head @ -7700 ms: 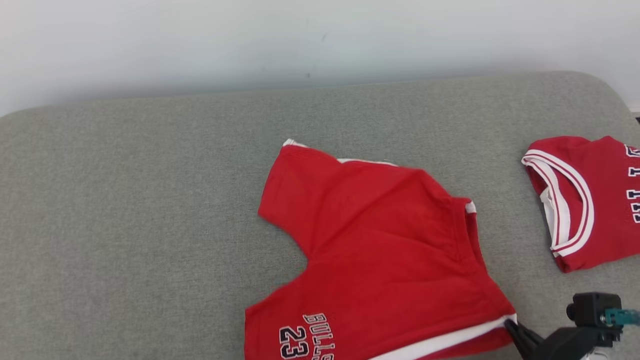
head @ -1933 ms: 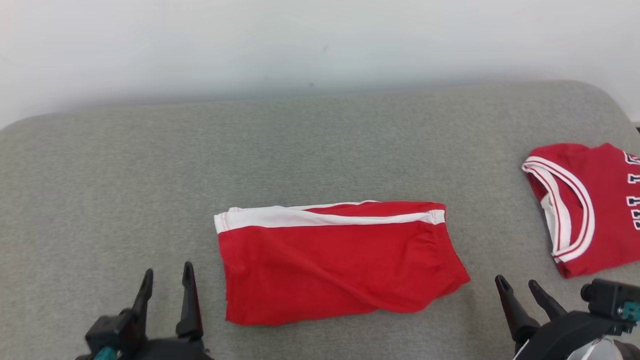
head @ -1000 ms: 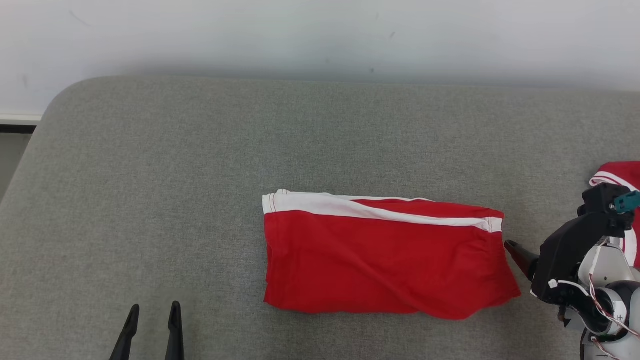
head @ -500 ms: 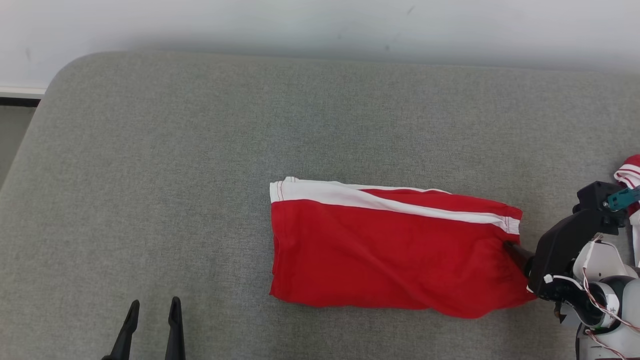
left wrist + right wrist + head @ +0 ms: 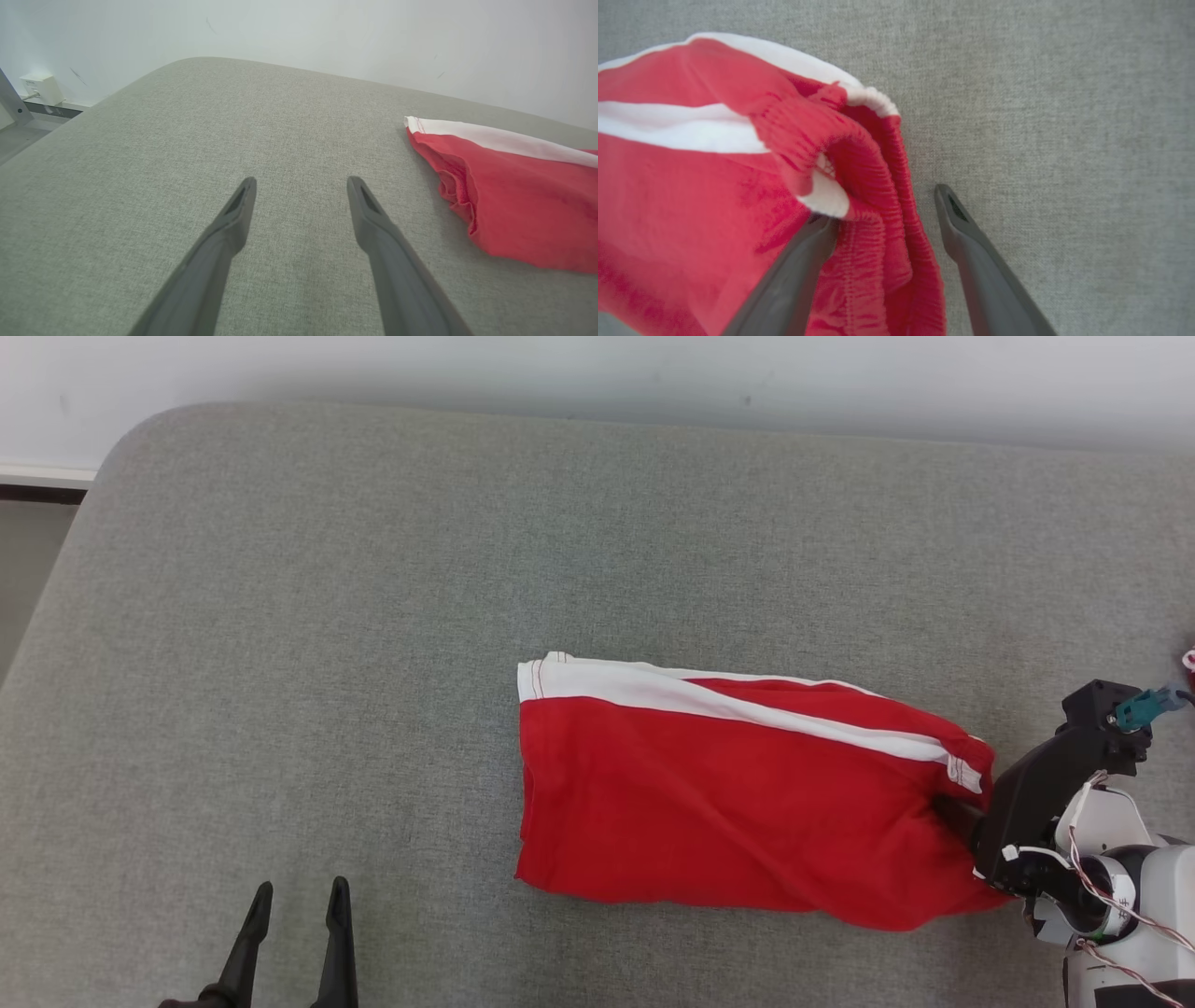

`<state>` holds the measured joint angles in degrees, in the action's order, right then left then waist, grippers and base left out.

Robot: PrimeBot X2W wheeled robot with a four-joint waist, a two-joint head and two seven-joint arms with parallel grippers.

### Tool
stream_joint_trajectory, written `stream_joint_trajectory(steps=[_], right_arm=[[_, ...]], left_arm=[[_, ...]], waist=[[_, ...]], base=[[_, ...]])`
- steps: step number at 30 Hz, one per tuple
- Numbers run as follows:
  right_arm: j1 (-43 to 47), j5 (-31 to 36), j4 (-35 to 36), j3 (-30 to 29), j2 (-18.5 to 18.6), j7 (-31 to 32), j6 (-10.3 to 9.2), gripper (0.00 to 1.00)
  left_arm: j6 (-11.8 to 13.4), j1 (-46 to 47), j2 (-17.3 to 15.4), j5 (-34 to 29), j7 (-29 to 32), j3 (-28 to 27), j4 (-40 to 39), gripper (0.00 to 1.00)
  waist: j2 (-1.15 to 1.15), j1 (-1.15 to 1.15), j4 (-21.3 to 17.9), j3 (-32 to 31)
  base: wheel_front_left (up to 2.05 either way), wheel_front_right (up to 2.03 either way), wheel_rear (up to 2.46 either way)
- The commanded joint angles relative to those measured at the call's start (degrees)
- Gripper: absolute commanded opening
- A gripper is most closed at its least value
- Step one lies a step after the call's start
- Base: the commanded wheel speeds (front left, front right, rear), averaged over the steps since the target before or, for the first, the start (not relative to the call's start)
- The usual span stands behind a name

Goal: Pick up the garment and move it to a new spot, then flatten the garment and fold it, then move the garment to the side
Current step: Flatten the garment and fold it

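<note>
The garment (image 5: pixel 738 803), red shorts with a white side stripe, lies folded flat on the grey cushion (image 5: pixel 373 616), right of centre. My right gripper (image 5: pixel 962 812) is at its right, waistband end. In the right wrist view the right gripper (image 5: pixel 885 205) is open: one finger (image 5: pixel 798 261) is pushed in under the bunched elastic waistband (image 5: pixel 873 186), the other rests on bare cushion beside it. My left gripper (image 5: pixel 294 933) stands open near the front edge, apart from the garment. In the left wrist view the left gripper (image 5: pixel 301 182) has only cushion between its fingers, with the garment (image 5: pixel 514 186) off to the right.
A sliver of another red-and-white garment (image 5: pixel 1189 660) shows at the far right edge. The cushion's rounded corner (image 5: pixel 121 439) is at the back left, with a white wall behind it. A small white box (image 5: pixel 42 88) is on the wall beside it.
The head camera has shifted. My right gripper has moved left into the garment's waistband end, which now bunches and lifts slightly. The left gripper stays open in place.
</note>
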<state>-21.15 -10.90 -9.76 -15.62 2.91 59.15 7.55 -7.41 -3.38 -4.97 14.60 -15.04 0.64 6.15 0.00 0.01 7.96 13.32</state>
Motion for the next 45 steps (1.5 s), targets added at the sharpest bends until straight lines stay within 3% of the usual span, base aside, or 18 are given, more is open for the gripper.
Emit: stream_joint_trajectory(steps=[1, 6, 7, 8, 10, 18, 31, 38, 45], right_arm=[[-0.11, 0.5, -1.01, 0.09, -0.03, -0.19, -0.14, 1.0], [-0.43, 1.45, -3.46, 0.36, -0.12, -0.8, -0.14, 1.0], [-0.75, 1.76, -3.73, 0.38, -0.14, -1.08, -0.14, 0.46], [-1.06, 2.32, -3.97, 0.43, -0.14, -1.22, -0.14, 0.39], [-1.66, 2.9, -4.18, 0.65, -0.14, -1.64, -0.14, 0.0], [-3.06, 6.74, -2.12, -4.3, 0.11, -3.16, -0.14, 0.0], [-0.38, 14.72, 9.92, -11.13, 0.03, 1.49, -0.14, 0.0], [-1.83, 7.01, 10.59, -9.15, 0.01, 4.06, -0.14, 0.0], [-3.33, -0.21, 8.99, -2.39, 0.01, 5.52, -0.14, 0.0]], left_arm=[[-0.02, 0.79, 0.11, -0.23, -0.15, -0.14, 0.22, 1.0], [-0.06, 1.25, 0.32, -0.27, -0.15, -0.22, 0.21, 1.0], [-0.07, 1.28, 0.35, -0.23, -0.15, -0.2, 0.18, 1.0], [-0.07, 1.28, 0.38, -0.18, -0.15, -0.13, 0.19, 1.0], [-0.08, 1.32, 0.43, -0.16, -0.15, -0.08, 0.28, 1.0], [-0.04, 0.81, 0.77, -0.23, -0.15, 0.59, 0.46, 1.0], [-0.01, -0.79, 0.62, -0.21, -0.15, -0.55, 0.2, 1.0], [-0.02, -1.03, 0.38, -0.05, -0.15, -0.12, 0.53, 1.0], [-0.02, -0.54, 0.28, 0.19, -0.16, 0.47, 0.8, 1.0]], waist=[[0.0, -0.01, 0.28, 0.21], [0.0, -0.01, 0.76, 0.52], [0.0, -0.01, 0.8, 0.59], [0.0, -0.01, 0.83, 0.66], [0.0, -0.01, 0.87, 0.8], [0.0, -0.01, 0.55, 0.08], [0.0, -0.01, -2.2, -2.15], [0.0, -0.01, -2.68, -2.69], [0.0, -0.01, -1.91, -2.7]], base=[[0.0, 0.0, 0.0], [0.0, 0.0, 0.0], [0.0, 0.0, 0.0], [0.0, 0.0, 0.0], [0.0, 0.0, 0.0], [0.0, 0.0, 0.0], [0.0, 0.0, 0.0], [0.0, 0.0, 0.0], [0.0, 0.0, 0.0]])
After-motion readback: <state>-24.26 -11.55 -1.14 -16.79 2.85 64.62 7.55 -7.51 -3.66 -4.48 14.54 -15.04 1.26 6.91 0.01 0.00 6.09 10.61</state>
